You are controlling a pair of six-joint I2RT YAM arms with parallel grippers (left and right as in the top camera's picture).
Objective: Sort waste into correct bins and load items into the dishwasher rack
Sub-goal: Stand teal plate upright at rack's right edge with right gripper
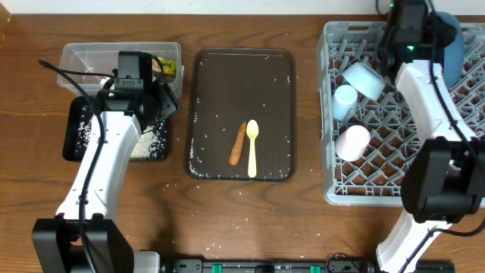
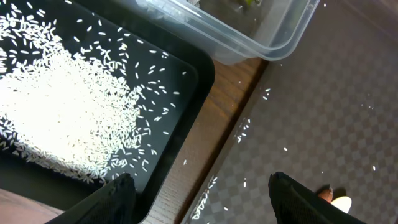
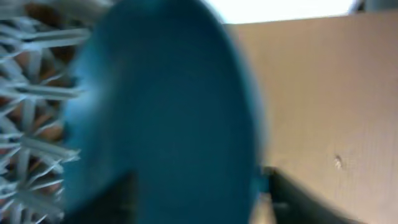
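Note:
My left gripper (image 1: 168, 102) (image 2: 199, 199) is open and empty, above the gap between the black tray (image 1: 76, 136) (image 2: 186, 68) and the brown serving tray. Rice (image 2: 56, 112) lies heaped in the black tray. The clear tub (image 1: 91, 54) (image 2: 249, 37) holds the yellow-green wrapper (image 1: 165, 68); the napkin is hidden. The brown stick (image 1: 238, 142) and yellow spoon (image 1: 252, 148) lie side by side on the serving tray. My right gripper (image 1: 436, 34) (image 3: 196, 193) is open around the dark blue plate (image 1: 453, 53) (image 3: 168, 106), on edge in the grey rack (image 1: 364, 189). The bowl (image 1: 365, 78), blue cup (image 1: 345, 101) and pink cup (image 1: 353, 142) sit in the rack.
The brown serving tray (image 1: 227, 76) (image 2: 323, 112) lies mid-table, with stray rice grains along its edges and on the wood in front of it. The rack's lattice (image 3: 31, 93) shows left of the plate. The wooden table top lies behind the rack.

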